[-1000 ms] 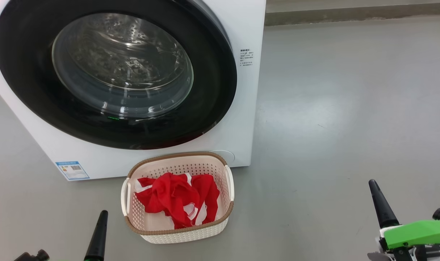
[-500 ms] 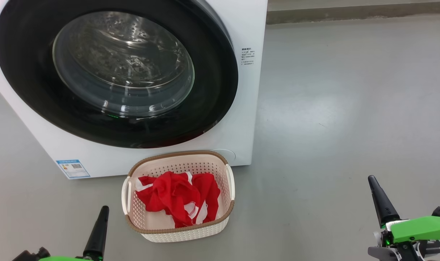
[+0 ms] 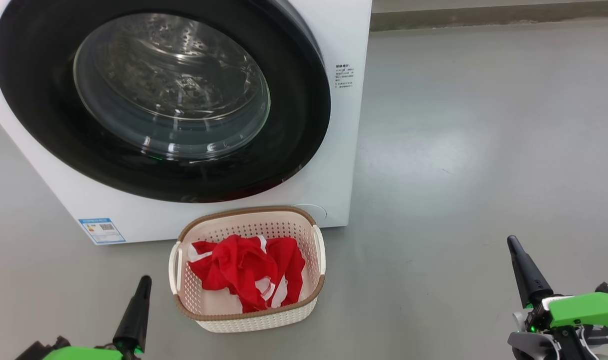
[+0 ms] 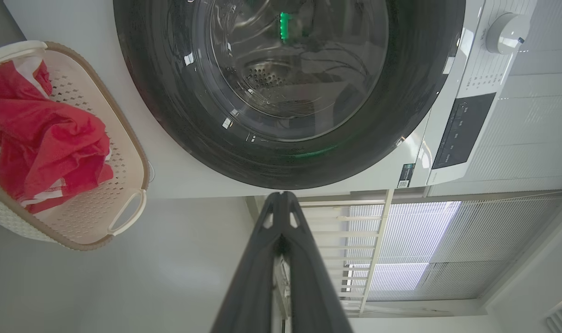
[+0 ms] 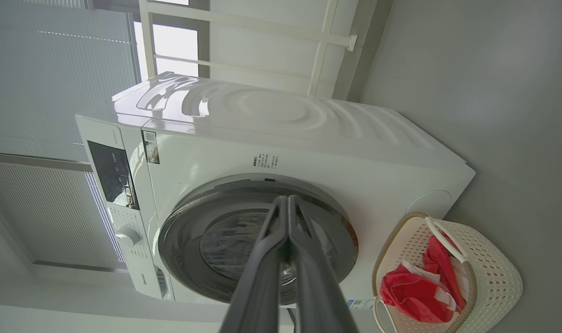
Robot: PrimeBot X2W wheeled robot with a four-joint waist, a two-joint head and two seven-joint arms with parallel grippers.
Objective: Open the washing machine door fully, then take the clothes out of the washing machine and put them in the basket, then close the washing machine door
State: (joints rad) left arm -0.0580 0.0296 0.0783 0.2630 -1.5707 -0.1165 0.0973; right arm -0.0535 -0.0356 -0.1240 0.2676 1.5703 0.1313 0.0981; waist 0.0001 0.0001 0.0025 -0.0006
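Last step, closing: door [image 3: 158,100] looks shut flush on washing machine [image 3: 336,170]; clothes [image 3: 243,275] sit in basket [image 3: 248,320] just in front of it. Seems done, so next move prob. only a latch check. Both empty, fingers pinched together: left end effector [image 3: 144,281] & right end effector [image 3: 512,241], well off the machine.
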